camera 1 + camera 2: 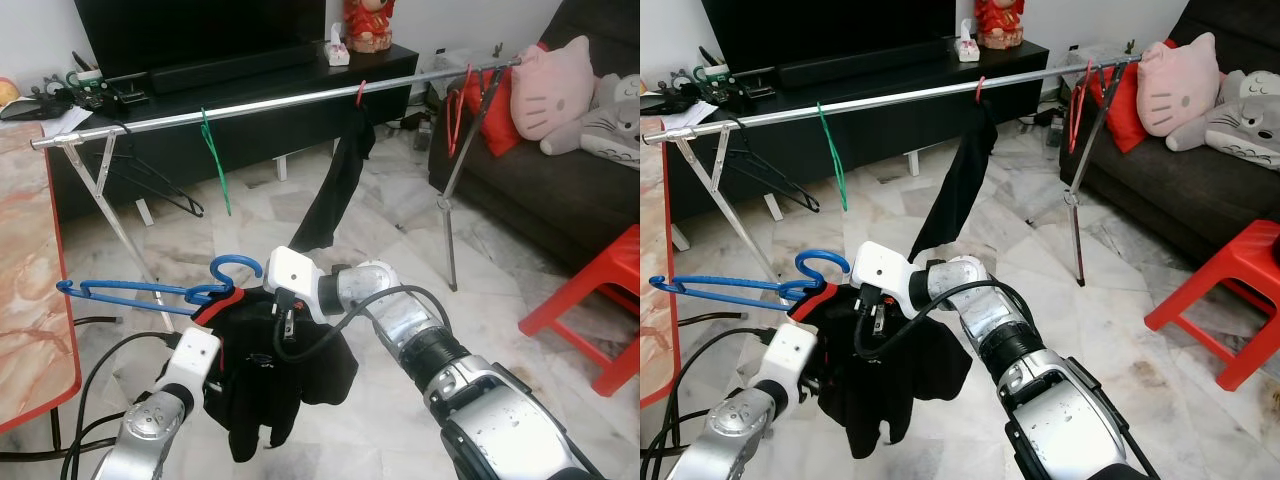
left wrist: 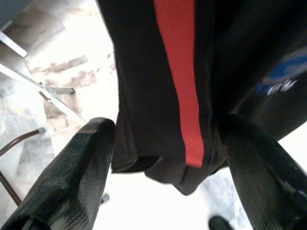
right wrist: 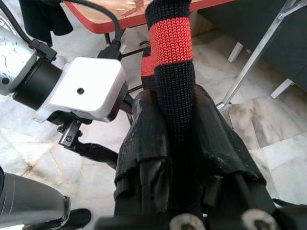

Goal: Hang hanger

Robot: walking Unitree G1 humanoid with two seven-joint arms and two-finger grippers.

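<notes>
A blue hanger carries a black garment with a red band, held low in front of me, well short of the silver drying rail. My right gripper is shut on the garment's black-and-red knit collar, next to the hanger's hook. My left gripper is open at the near side of the cloth. Its two fingers stand wide apart, with the garment's red-striped fold hanging between them. In the left eye view the left wrist points into the garment from the lower left.
On the rail hang a green hanger, a black hanger, a black cloth and a red hanger. An orange table is at the left. A red stool and a sofa are at the right.
</notes>
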